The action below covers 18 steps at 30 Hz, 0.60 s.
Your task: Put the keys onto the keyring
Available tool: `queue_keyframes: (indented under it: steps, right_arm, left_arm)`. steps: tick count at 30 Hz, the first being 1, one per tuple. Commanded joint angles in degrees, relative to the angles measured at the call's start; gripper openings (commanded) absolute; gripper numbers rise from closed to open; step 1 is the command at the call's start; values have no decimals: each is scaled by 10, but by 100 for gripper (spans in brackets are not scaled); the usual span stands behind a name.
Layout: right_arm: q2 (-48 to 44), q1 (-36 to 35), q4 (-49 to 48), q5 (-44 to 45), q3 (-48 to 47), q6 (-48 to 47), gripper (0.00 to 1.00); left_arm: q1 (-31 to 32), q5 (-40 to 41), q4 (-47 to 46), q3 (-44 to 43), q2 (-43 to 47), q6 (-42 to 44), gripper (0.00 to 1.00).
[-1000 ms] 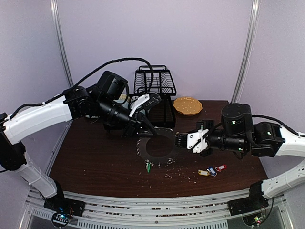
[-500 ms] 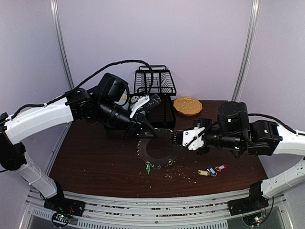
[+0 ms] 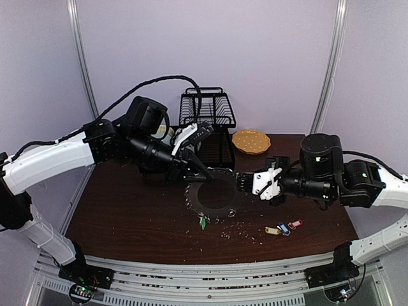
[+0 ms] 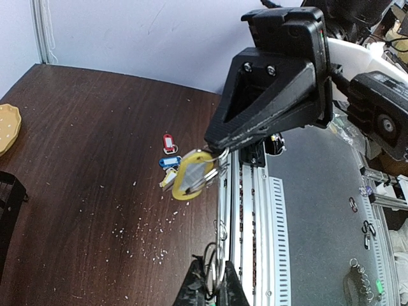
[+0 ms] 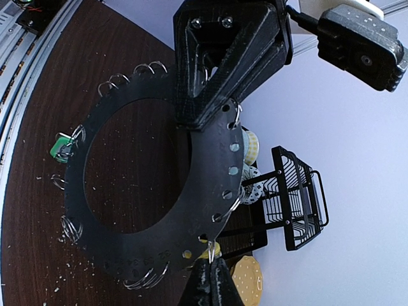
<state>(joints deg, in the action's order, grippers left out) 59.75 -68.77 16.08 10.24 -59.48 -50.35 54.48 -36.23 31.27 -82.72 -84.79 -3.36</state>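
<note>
The keyring [image 3: 224, 211] is a dark flat disc held tilted above the table, with split rings around its rim. My left gripper [image 3: 190, 171] is shut on its far rim; in the left wrist view the keyring [image 4: 220, 210] runs edge-on up from the left gripper [image 4: 215, 280]. My right gripper [image 3: 240, 183] is shut on a yellow-tagged key [image 4: 191, 175] at the disc's right rim. In the right wrist view the right gripper [image 5: 209, 264] pinches a wire ring at a rim hole of the keyring [image 5: 210, 178]. A green-tagged key [image 3: 202, 222] hangs from the disc. Yellow [image 3: 272, 231], blue [image 3: 282, 227] and red [image 3: 295, 224] keys lie on the table.
A black wire rack [image 3: 207, 115] stands at the back, with an orange scalloped plate [image 3: 250, 141] to its right. Crumbs [image 3: 237, 229] are scattered under and in front of the disc. A metal rail runs along the table's near edge.
My right gripper stayed at the disc's right rim and rose slightly. The left gripper kept its hold and shifted only a little.
</note>
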Motion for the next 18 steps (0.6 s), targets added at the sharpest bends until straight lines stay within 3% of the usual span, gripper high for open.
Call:
queue_keyframes:
  steps: [1, 18]
  right_arm:
    - [-1, -3, 24, -1, 9, -13, 0]
    - [38, -7, 40, 25, -26, -35, 0]
  left_arm:
    - [3, -17, -53, -10, 18, -5, 0]
    - [3, -28, -77, 5, 24, -10, 0]
